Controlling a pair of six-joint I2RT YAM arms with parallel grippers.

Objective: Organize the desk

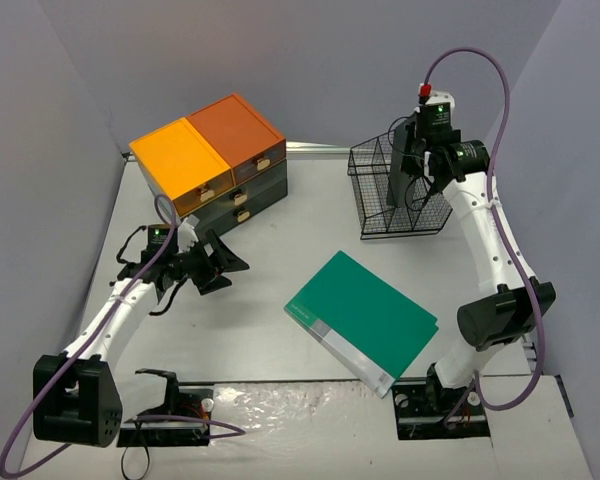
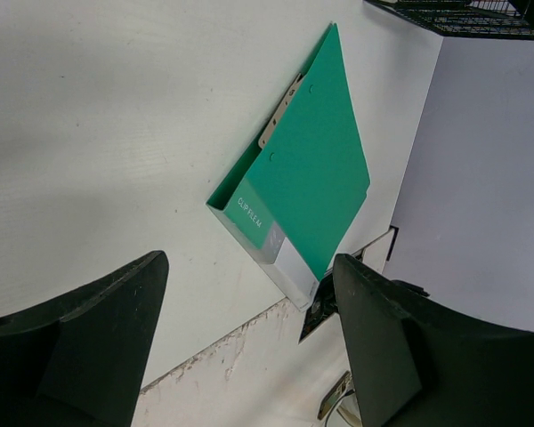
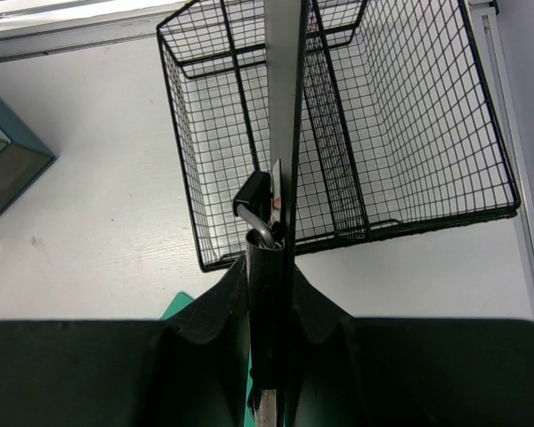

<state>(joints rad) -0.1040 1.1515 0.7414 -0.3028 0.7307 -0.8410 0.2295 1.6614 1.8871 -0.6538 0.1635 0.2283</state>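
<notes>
Right now the right gripper is pinched tight on one end of a thin dark board with a metal clip. It holds the board up on its edge at the black wire basket. I cannot tell how far down inside the board is. The basket stands at the far right of the desk, the big white table top that everything sits on. The left gripper hangs over the left side of the desk with its fingers wide apart and nothing in them. A green clip file lies flat near the front, well apart from the basket, with one corner right at the front edge. An orange-topped drawer chest sits at the back left. I think the job now is to drop the board into the basket. The board lines up very close to a wire wall inside, so it could land on that wire and not slide in. A push down then could tip or shove the light basket. The grip is only on one end, so the board could swing or slip. A low arm could knock the green file off the front.
</notes>
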